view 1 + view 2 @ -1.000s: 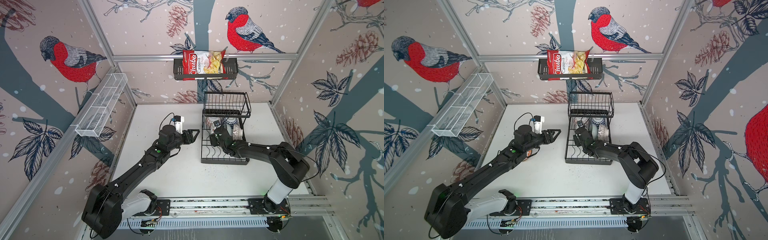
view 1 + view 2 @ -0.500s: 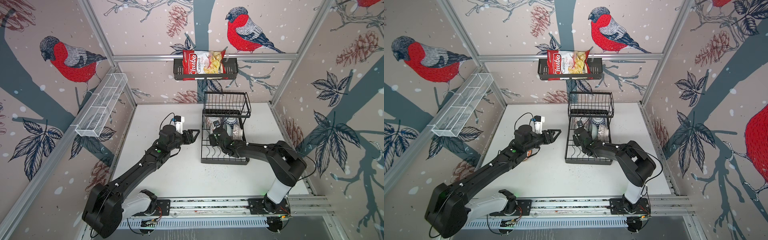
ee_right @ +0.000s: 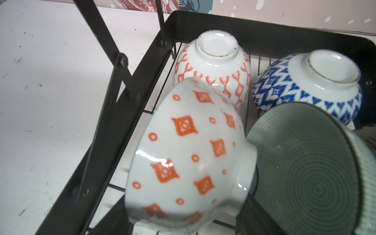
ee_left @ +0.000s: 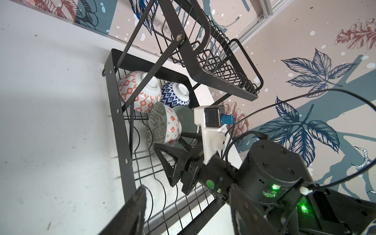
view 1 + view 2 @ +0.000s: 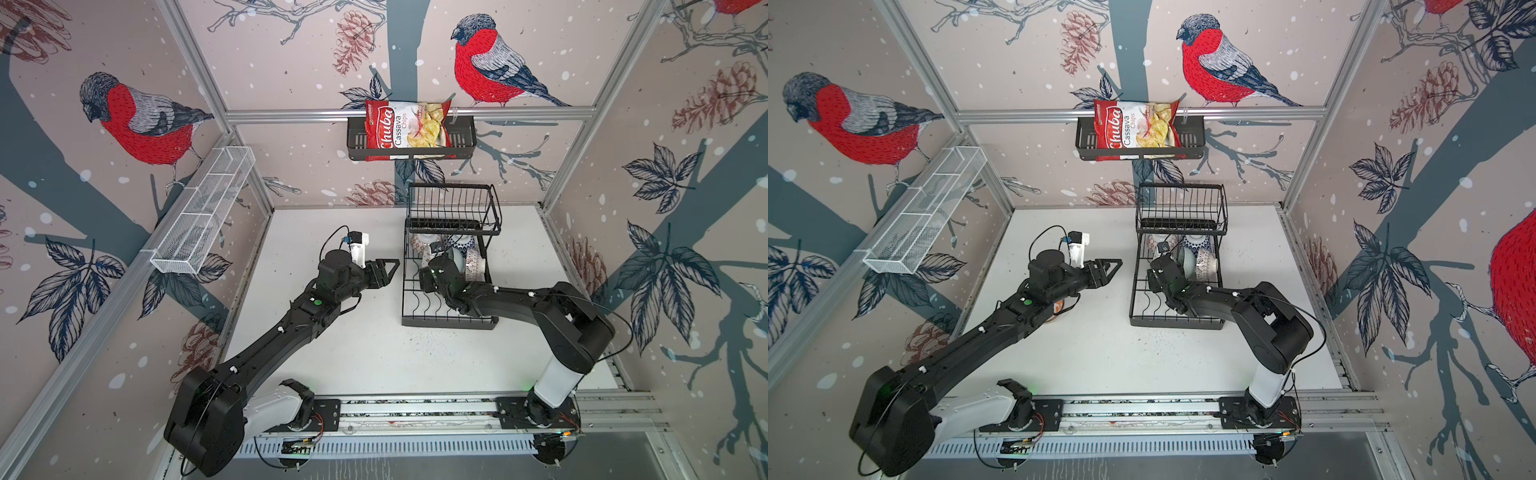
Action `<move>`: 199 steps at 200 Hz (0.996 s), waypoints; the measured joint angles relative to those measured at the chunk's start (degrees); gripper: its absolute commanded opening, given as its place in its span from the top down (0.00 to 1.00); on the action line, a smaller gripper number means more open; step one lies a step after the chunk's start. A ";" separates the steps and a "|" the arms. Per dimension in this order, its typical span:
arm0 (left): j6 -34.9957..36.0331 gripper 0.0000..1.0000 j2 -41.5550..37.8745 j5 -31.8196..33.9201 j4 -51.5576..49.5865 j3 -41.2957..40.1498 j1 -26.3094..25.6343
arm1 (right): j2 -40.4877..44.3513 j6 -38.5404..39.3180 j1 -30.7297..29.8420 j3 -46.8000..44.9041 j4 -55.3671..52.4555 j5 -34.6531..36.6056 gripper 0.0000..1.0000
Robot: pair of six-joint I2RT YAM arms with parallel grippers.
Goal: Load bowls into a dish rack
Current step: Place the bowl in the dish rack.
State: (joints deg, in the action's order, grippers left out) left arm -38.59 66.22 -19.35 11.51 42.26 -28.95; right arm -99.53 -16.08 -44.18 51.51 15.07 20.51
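Orange diamonds cover the bowl that lies tilted on its side in the dish rack base, just beside a teal bowl. The right hand straddles it, fingers wide; whether they press it I cannot tell. The left hand hangs wide and empty over the bench near the rack.

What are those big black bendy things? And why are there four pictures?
They are two robot arms, each ending in a pinching hand. Two pictures look down from above at the white table; the other two come from little cameras on the arms' wrists. On the table stands a black dish rack with several patterned bowls in it. The left hand is open and empty. The right hand reaches into the rack at the orange-diamond bowl; whether it squeezes it, I cannot tell.
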 measured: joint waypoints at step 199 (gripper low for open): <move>0.11 0.36 -0.59 0.13 0.17 -0.55 0.00 | -0.26 -0.76 -1.07 -0.52 -1.44 0.42 0.18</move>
State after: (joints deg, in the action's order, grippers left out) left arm -38.48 65.63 -19.22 11.68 41.71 -28.95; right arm -99.79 -16.84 -45.25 50.98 13.63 20.93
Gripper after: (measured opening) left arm 0.643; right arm 0.806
